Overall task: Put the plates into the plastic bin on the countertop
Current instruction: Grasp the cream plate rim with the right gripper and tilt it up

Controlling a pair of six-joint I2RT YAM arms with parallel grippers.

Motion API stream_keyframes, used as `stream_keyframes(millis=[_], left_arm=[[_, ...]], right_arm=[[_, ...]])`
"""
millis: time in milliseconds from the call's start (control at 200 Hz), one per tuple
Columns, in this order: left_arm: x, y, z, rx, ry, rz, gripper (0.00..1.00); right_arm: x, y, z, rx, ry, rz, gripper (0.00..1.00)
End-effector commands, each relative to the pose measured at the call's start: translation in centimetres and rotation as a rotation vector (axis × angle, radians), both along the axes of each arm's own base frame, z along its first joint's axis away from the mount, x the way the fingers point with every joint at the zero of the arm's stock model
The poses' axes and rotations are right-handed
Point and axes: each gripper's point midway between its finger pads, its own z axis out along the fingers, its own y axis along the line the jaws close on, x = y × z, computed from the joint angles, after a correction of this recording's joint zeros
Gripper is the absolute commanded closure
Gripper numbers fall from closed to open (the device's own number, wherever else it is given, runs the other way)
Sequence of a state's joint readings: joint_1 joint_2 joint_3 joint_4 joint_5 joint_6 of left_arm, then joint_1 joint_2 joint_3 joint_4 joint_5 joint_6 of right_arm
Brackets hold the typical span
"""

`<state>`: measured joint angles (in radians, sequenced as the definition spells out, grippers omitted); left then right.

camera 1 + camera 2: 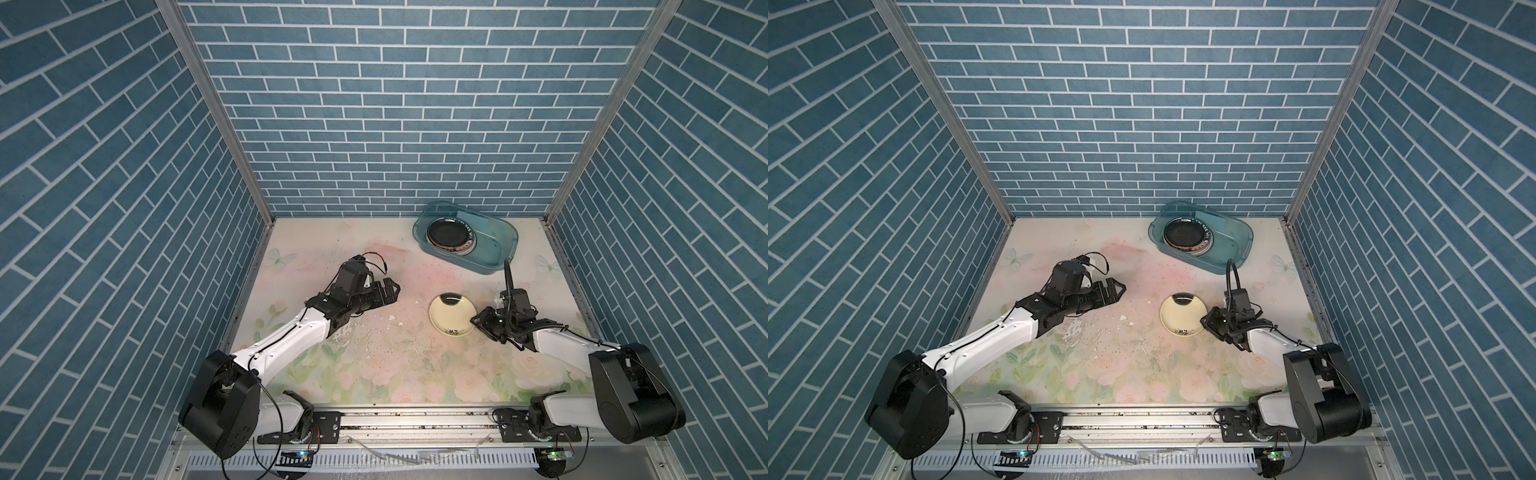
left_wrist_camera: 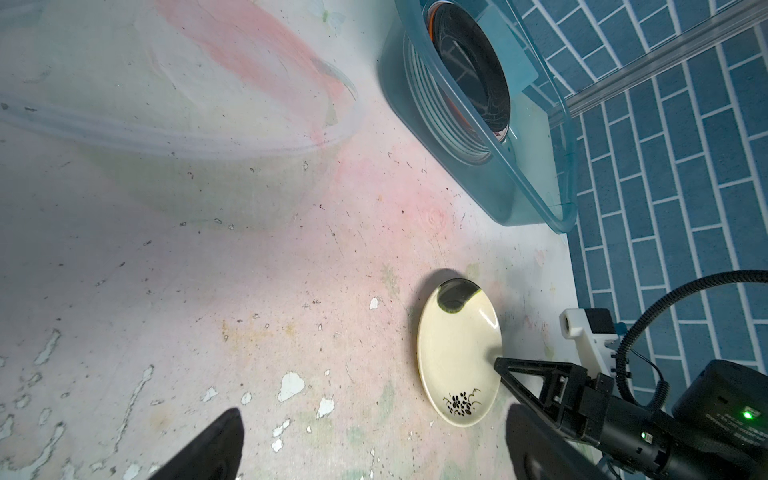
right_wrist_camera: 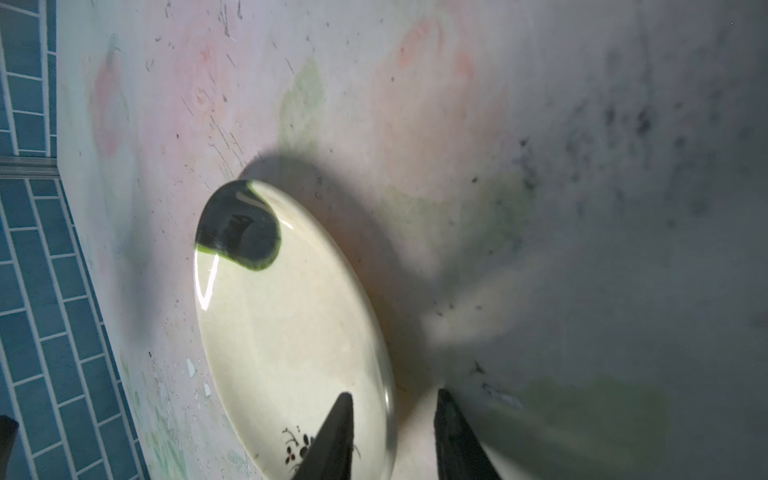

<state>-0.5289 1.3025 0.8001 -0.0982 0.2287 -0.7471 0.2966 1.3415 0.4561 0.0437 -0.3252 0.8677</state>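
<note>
plate (image 1: 452,316): cream, black blot | bin (image 1: 496,249): teal | countertop (image 1: 374,365): pink roses

One plate (image 1: 452,316) lies before the bin (image 1: 494,253), which seemingly holds several others (image 1: 451,232).

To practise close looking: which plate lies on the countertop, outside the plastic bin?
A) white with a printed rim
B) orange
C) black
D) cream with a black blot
D: the cream plate lies alone on the countertop, while the black plate sits inside the plastic bin.
</note>
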Motion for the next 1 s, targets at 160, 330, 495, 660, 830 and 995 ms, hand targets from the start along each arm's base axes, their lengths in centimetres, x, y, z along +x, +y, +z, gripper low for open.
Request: stream_keyframes(millis=[160,330,495,660,830,995], left_arm=[[0.2,-0.2,0.0,0.005,-0.008,-0.014,0.01],[0.5,-0.3,-0.3,0.007,-0.008,-0.013,0.0],[0.9,-0.6,0.0,0.009,-0.008,-0.032,0.01],[0.9,-0.2,0.4,0.012,-0.023,-0.016,0.0],[0.8,0.1,0.4,0.015,-0.03,-0.007,0.0],[1.3,0.5,0.0,0.017,-0.045,0.015,0.0]], right_arm=[[0.2,0.1,-1.3,0.025,0.011,-0.044,0.82],[0.5,0.3,-1.2,0.037,0.015,-0.049,1.0],[0.4,0.0,-0.5,0.03,0.002,-0.059,1.0],[0.1,-0.5,0.9,0.014,-0.023,-0.074,1.0],[0.6,-0.5,3.7,0.032,-0.07,-0.085,1.0],[2.2,-0.1,8.6,0.05,-0.152,-0.084,1.0]])
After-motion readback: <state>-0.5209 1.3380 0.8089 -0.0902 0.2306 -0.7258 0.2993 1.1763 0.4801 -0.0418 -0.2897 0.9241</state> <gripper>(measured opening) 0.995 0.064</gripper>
